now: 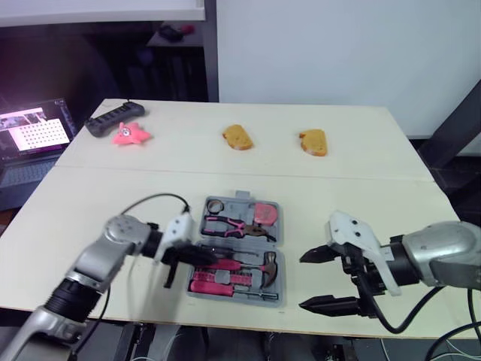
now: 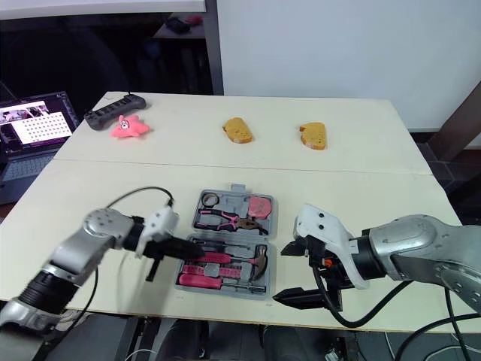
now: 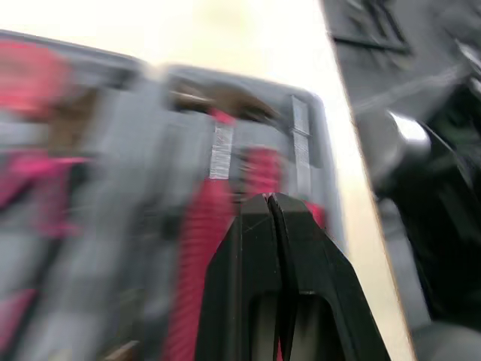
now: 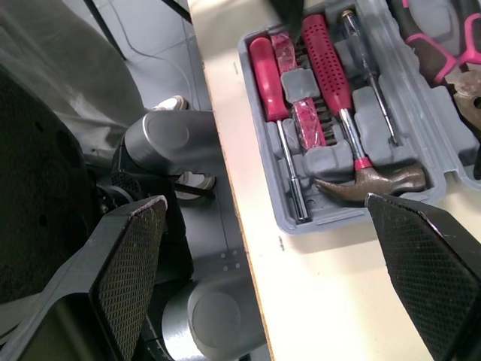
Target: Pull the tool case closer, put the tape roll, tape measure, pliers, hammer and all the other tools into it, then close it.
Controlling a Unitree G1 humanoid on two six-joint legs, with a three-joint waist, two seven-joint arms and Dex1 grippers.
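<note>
A pale cream table point(image 1: 338, 162) stands before a white wall point(image 1: 316, 45), with an open laptop point(image 1: 34, 135) glowing off its left edge. Along the far edge lie a black power strip point(image 1: 113, 116) and a pink star toy point(image 1: 130, 134) near the far-left corner, and two golden bread pieces point(image 1: 237, 138) point(image 1: 313, 141) toward the middle.

The tool case point(image 1: 240, 201) lies open flat near the middle of the front edge, a grey moulded plastic case with two halves side by side. The far half holds a small dark ring, probably the tape roll point(image 1: 215, 205), at its left end, the pink-handled pliers point(image 1: 233, 224) in the middle and the pink tape measure point(image 1: 264, 213) at its right end. The near half holds a pink-handled screwdriver and a thin dark one lying in their slots and the hammer point(image 4: 383, 180), its steel head at the right end of the case.

The left gripper point(image 1: 192, 256) hangs over the left part of the near half, its black fingers point(image 3: 255, 248) pressed together with nothing between them; its wrist view is blurred, so whether the tips touch a tool cannot be told. The right gripper point(image 1: 319, 280) hovers just beside the case's right end, by the front edge of the table, its jaws spread wide and empty.
</note>
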